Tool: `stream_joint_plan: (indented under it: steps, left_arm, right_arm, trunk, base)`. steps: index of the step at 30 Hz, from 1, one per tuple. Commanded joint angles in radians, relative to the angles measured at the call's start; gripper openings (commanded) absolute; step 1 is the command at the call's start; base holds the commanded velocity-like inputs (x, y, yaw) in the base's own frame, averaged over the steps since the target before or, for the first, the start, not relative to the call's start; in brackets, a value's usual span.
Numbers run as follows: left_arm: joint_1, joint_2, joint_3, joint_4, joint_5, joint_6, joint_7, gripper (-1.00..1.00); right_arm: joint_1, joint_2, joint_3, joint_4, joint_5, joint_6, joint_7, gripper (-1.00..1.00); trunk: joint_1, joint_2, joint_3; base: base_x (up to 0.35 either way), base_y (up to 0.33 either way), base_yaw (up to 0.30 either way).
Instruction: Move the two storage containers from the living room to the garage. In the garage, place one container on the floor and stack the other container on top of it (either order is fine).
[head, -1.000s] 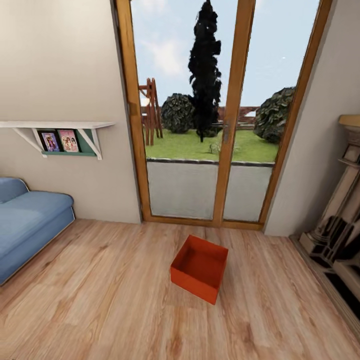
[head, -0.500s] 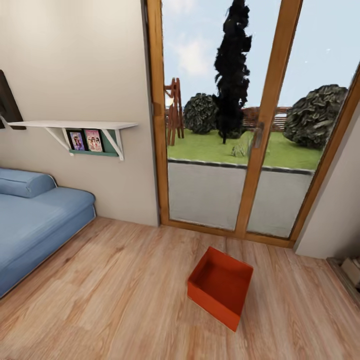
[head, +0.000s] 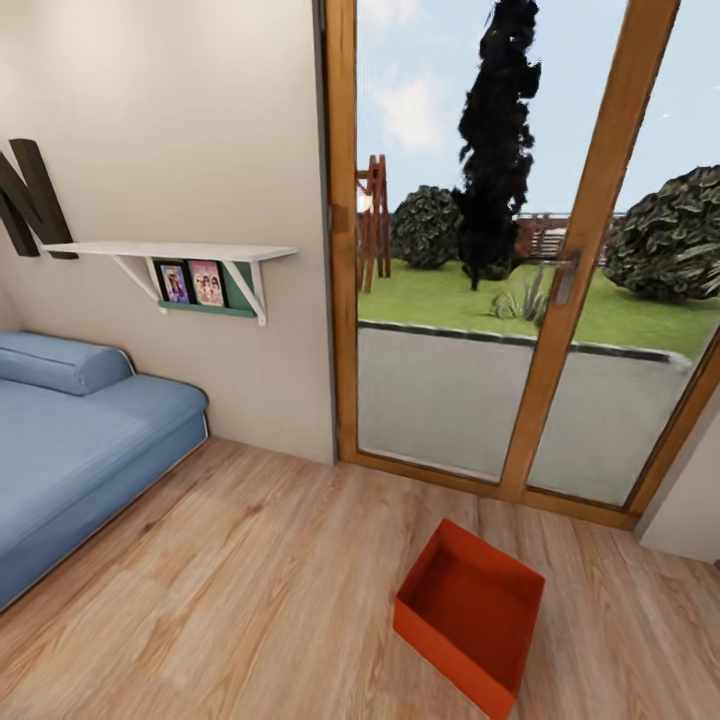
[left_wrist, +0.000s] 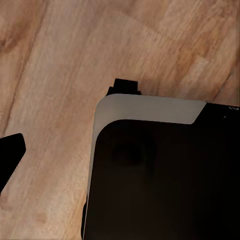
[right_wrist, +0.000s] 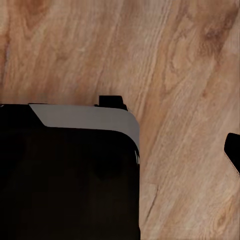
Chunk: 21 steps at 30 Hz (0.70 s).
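Orange-red and straight-walled, one open storage container (head: 470, 615) sits empty on the light wood plank floor (head: 230, 610) at the lower right of the head view, turned corner-on, just before the wood-framed glass doors (head: 520, 270). A blue sofa (head: 80, 440) with a bolster lies at the left, under a white shelf (head: 175, 252) holding two small pictures. Since the earlier frames the camera has swung: the container sits lower and further right, and dark wall letters (head: 30, 200) have come into view. Both wrist views show dark robot bodywork over planks; whether either claw is released or clenched cannot be told.
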Motion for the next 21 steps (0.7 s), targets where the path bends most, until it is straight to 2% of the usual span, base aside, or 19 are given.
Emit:
stream_joint_plan:
  steps: [1, 4, 13, 21]
  left_arm:
    - [0.000, 0.000, 0.005, -0.001, 0.009, 0.004, 0.001, 1.00]
    - [0.000, 0.000, 0.005, -0.001, 0.009, 0.002, 0.001, 1.00]
    - [0.000, 0.000, 0.004, -0.002, 0.009, 0.003, 0.001, 1.00]
    - [0.000, 0.000, 0.004, -0.002, 0.009, 0.004, 0.001, 1.00]
  right_arm:
    - [-0.001, 0.001, 0.008, 0.002, -0.008, -0.004, -0.001, 1.00]
    - [-0.001, 0.001, 0.008, 0.002, -0.008, -0.004, -0.001, 1.00]
    - [-0.001, 0.001, 0.008, 0.002, -0.008, -0.004, -0.001, 1.00]
    - [-0.001, 0.001, 0.008, 0.002, -0.008, -0.006, -0.001, 1.00]
  trunk:
    - [0.001, -0.001, -0.001]
    - [0.001, -0.001, -0.001]
    - [0.001, -0.001, -0.001]
    - [0.001, -0.001, -0.001]
  base:
    - [0.316, 0.000, 0.003]
    - [0.240, 0.000, 0.001]
    - [0.048, 0.006, 0.000]
    - [0.269, 0.151, 0.000]
